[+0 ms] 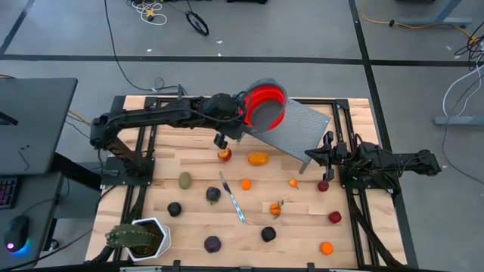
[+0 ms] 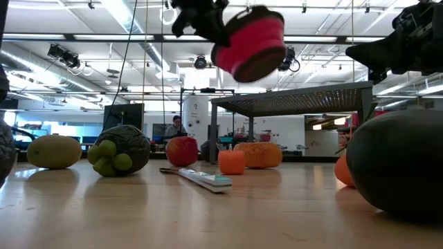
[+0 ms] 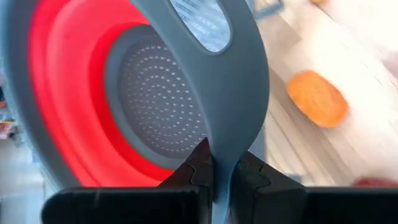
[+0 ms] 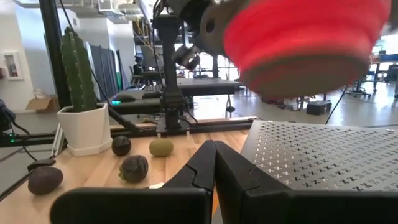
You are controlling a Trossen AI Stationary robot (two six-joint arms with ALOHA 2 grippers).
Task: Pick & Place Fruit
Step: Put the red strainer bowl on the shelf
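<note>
Item: red-and-grey colander (image 1: pixel 265 106), handle clamped in my left gripper (image 3: pixel 222 177), held above the perforated metal stand (image 1: pixel 302 128). My right gripper (image 4: pixel 214 163): closed, empty. Fruit (image 1: pixel 258 159): scattered on the table (image 1: pixel 302 227).

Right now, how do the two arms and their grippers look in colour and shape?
Both arms are matte black, built of jointed links with black cables along them. The left gripper and right gripper each have two dark, angular fingers tapering to a point on a wide black crossbar. No markings show.
</note>
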